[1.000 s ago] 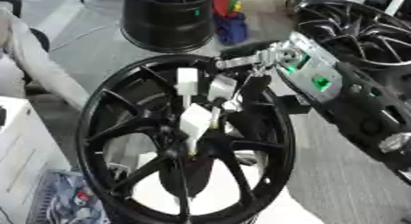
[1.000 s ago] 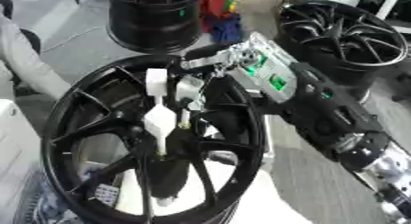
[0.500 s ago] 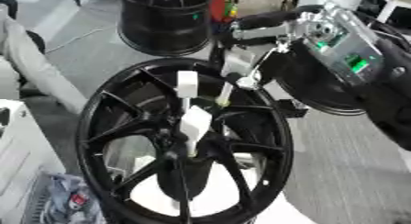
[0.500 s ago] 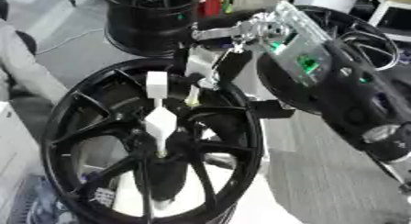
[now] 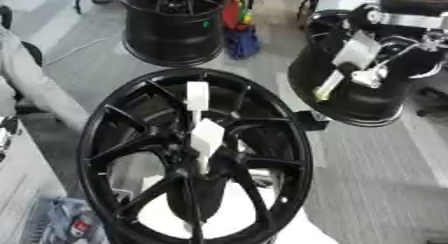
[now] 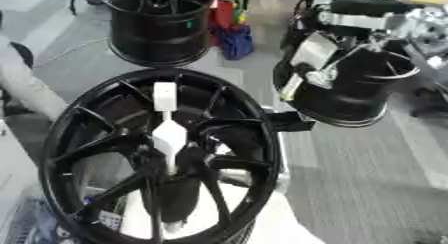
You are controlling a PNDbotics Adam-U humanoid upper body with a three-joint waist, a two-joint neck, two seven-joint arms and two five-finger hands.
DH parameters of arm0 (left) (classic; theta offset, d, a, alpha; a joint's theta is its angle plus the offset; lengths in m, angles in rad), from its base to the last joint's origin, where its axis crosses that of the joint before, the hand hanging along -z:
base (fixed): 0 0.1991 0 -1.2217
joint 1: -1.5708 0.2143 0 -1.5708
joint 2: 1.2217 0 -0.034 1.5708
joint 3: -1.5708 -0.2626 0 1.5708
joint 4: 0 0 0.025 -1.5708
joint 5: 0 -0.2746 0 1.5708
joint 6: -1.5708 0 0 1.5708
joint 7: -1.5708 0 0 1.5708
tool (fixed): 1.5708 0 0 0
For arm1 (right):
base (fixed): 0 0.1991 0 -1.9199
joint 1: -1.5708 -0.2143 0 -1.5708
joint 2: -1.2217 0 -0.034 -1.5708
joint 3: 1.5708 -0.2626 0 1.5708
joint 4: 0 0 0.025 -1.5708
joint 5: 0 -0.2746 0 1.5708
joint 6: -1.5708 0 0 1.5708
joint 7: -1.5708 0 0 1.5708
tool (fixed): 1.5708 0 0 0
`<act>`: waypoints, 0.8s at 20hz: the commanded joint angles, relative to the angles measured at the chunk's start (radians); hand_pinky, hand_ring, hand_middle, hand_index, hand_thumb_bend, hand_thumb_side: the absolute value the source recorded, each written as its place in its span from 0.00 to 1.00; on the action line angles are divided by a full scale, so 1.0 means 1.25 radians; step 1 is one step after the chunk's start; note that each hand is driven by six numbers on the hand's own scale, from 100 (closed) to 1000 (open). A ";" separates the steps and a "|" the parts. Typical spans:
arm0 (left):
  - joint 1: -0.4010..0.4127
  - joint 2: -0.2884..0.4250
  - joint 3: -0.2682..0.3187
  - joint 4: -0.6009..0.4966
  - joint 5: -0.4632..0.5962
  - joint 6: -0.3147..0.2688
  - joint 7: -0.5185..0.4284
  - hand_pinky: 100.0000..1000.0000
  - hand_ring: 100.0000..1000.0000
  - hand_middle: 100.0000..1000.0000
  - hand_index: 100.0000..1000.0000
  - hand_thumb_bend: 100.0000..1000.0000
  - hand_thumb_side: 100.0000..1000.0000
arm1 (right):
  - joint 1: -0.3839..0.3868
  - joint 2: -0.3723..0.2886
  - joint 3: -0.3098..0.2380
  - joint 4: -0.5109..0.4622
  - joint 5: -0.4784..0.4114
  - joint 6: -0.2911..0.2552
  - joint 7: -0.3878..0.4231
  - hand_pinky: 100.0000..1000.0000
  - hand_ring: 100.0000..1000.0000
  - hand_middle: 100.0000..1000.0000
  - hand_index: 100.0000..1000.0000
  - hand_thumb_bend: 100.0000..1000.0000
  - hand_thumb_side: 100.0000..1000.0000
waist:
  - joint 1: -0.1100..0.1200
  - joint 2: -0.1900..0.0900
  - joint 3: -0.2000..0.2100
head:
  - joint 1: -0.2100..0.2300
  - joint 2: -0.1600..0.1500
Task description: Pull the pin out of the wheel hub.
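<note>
Right hand [image 5: 372, 63] raised at upper right, fingers curled round a pale pin [image 5: 329, 84], well clear of the wheel hub [image 5: 197, 155] below and to the left. Best carried straight away, clear of the spokes. Left hand not visible.

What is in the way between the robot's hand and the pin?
Nothing visible. The right hand holds a pale stick, likely the pin, up and to the right of the wheel.
</note>
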 commanded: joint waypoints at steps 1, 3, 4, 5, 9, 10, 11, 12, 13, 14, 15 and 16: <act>-0.005 0.016 0.010 -0.013 -0.002 0.000 0.008 0.53 0.54 0.59 0.71 0.47 0.16 | 0.114 -0.044 -0.098 -0.017 0.011 0.027 -0.087 0.42 0.43 0.58 0.74 0.02 0.00 | 0.006 -0.004 -0.008 | 0.013 -0.002; -0.004 0.014 0.013 -0.013 -0.001 0.000 0.010 0.53 0.54 0.59 0.71 0.47 0.16 | 0.224 -0.005 -0.148 0.002 0.051 0.052 -0.134 0.42 0.43 0.59 0.74 0.01 0.00 | 0.008 -0.001 -0.013 | 0.021 -0.003; -0.004 0.012 0.014 -0.013 -0.001 0.000 0.012 0.53 0.54 0.58 0.71 0.47 0.16 | 0.272 0.025 -0.173 0.022 0.070 0.064 -0.159 0.45 0.46 0.62 0.75 0.03 0.00 | 0.008 0.001 -0.016 | 0.024 -0.003; -0.004 0.012 0.015 -0.013 -0.001 0.000 0.013 0.53 0.54 0.58 0.71 0.47 0.16 | 0.303 0.045 -0.189 0.036 0.083 0.069 -0.180 0.45 0.46 0.62 0.75 0.03 0.00 | 0.009 0.002 -0.016 | 0.024 -0.003; -0.003 0.005 0.016 -0.012 -0.001 0.000 0.014 0.53 0.54 0.58 0.71 0.47 0.16 | 0.389 0.165 -0.264 0.147 0.135 0.109 -0.299 0.92 0.89 0.87 0.90 0.27 0.25 | 0.015 0.006 -0.022 | 0.027 -0.002; -0.003 0.004 0.015 -0.012 -0.001 -0.001 0.013 0.53 0.54 0.58 0.71 0.47 0.16 | 0.397 0.188 -0.278 0.168 0.144 0.115 -0.330 0.93 0.90 0.87 0.90 0.28 0.26 | 0.017 0.007 -0.023 | 0.028 -0.003; -0.002 0.003 0.015 -0.012 -0.001 -0.001 0.013 0.53 0.54 0.58 0.71 0.47 0.16 | 0.403 0.210 -0.291 0.184 0.148 0.120 -0.365 0.94 0.90 0.87 0.90 0.29 0.27 | 0.019 0.008 -0.024 | 0.028 -0.003; -0.002 0.002 0.016 -0.012 -0.001 -0.001 0.013 0.53 0.54 0.58 0.71 0.47 0.16 | 0.407 0.230 -0.304 0.194 0.149 0.124 -0.403 0.94 0.90 0.87 0.89 0.29 0.27 | 0.021 0.008 -0.025 | 0.029 -0.003; -0.002 0.001 0.016 -0.013 0.000 -0.001 0.013 0.53 0.54 0.58 0.71 0.47 0.16 | 0.410 0.245 -0.312 0.201 0.148 0.126 -0.439 0.93 0.89 0.87 0.89 0.29 0.27 | 0.023 0.009 -0.026 | 0.029 -0.003; -0.002 0.000 0.016 -0.013 0.000 -0.001 0.013 0.53 0.54 0.58 0.71 0.47 0.16 | 0.410 0.261 -0.323 0.204 0.144 0.129 -0.477 0.93 0.89 0.86 0.88 0.28 0.27 | 0.024 0.010 -0.027 | 0.030 -0.003; -0.002 -0.001 0.016 -0.013 0.000 -0.001 0.013 0.53 0.54 0.58 0.71 0.47 0.16 | 0.411 0.275 -0.331 0.205 0.141 0.131 -0.509 0.92 0.88 0.86 0.88 0.27 0.26 | 0.025 0.010 -0.027 | 0.030 -0.003; -0.002 -0.003 0.015 -0.012 0.000 -0.002 0.013 0.53 0.54 0.58 0.71 0.47 0.16 | 0.412 0.287 -0.338 0.203 0.138 0.132 -0.539 0.91 0.87 0.85 0.87 0.26 0.25 | 0.026 0.010 -0.028 | 0.029 -0.003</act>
